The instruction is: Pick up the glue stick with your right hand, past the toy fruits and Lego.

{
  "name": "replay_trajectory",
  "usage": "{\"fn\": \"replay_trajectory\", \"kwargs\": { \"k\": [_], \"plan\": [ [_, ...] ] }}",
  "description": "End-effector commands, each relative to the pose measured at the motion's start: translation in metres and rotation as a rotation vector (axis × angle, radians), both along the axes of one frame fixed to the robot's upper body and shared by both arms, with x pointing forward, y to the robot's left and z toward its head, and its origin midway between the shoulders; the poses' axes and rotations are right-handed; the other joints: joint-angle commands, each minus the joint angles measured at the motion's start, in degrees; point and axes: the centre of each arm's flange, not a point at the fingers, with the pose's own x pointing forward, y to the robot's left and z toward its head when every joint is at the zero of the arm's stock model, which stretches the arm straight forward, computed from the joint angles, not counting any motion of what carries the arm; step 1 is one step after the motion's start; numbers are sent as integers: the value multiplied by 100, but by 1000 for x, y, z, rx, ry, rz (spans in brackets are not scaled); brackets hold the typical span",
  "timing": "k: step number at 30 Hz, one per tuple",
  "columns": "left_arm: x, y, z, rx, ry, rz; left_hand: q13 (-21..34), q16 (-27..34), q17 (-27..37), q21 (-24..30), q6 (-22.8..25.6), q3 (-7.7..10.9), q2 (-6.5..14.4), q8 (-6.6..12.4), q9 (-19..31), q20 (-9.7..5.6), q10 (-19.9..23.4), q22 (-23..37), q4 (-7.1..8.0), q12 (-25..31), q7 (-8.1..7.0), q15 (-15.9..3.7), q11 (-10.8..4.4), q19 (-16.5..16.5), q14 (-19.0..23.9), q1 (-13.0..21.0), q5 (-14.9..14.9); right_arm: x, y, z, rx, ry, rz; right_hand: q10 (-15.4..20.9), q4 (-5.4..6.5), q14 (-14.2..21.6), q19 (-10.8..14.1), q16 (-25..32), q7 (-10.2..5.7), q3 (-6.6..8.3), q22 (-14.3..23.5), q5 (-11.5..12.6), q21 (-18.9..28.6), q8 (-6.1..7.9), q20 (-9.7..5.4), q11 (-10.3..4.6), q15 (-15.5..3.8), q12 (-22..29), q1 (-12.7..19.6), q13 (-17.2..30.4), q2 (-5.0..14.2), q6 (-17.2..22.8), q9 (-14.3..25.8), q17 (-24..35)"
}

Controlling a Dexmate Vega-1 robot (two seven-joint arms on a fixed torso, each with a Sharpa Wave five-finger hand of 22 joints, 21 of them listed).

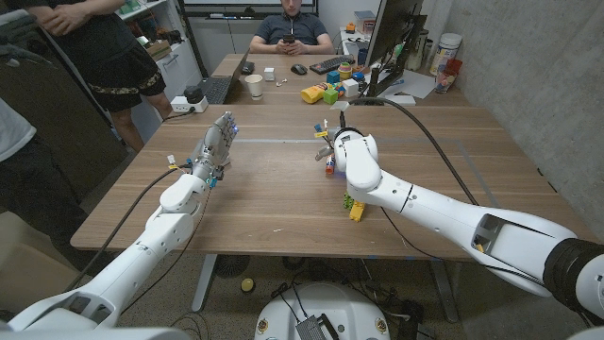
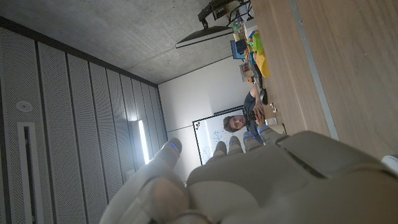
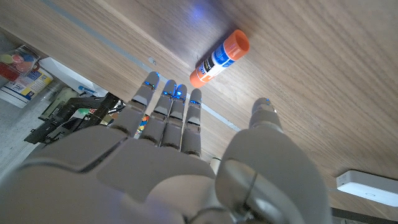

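Your right hand [image 3: 186, 155] hovers over the glue stick [image 3: 219, 58], fingers apart, holding nothing. The stick lies flat on the table [image 1: 274, 189], mid-table, just beyond your fingertips. Reach is nearly done; lowering, gripping and lifting remain.

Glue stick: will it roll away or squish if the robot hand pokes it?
The glue stick lies on its side on the table and looks round, so a poke would probably roll it. Its body looks like hard plastic, so likely no squishing. The right robot hand hovers open, not touching it.
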Motion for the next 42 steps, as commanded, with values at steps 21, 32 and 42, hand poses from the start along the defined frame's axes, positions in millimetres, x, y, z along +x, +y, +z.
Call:
{"fn": "replay_trajectory", "kwargs": {
  "k": [21, 32, 42],
  "plan": [
    [-7, 19, 18, 60, -79, 26, 19, 9, 8, 5, -182, 2, 102, 24, 10, -17, -394, 6, -25, 26, 30, 11, 36, -26, -673, 33, 13, 43, 31, 14, 22, 179, -264, -375, 121, -174, -324, -63, 450, -276, 35, 320, -104, -369, 210, 274, 320, -230, 9, 92, 208, -464, 27, 206],
    [-10, 35, 24, 66, -89, 37, 18, 8, 5, 6, -183, 12, 116, 26, 10, -7, -390, 5, -43, 30, 37, 16, 32, -21, -670, 53, 12, 58, 52, 3, -54, 276, -265, -183, -118, 8, -567, 42, 325, -249, 41, 463, -158, -352, 61, 167, 192, -127, 556, 184, 287, -232, 41, 347],
    [-9, 38, 28, 71, -115, 16, 18, 13, 3, 12, -172, 19, 123, 32, 10, 3, -372, 4, -59, 37, 31, 14, 33, -3, -651, 70, 10, 56, 56, 2, -32, 169, -261, 1100, -431, 1049, -201, 1526, -95, -359, 214, 554, 180, -172, -317, -319, -451, 870, 2185, 855, 785, 683, 258, 1753]
  ]
}}
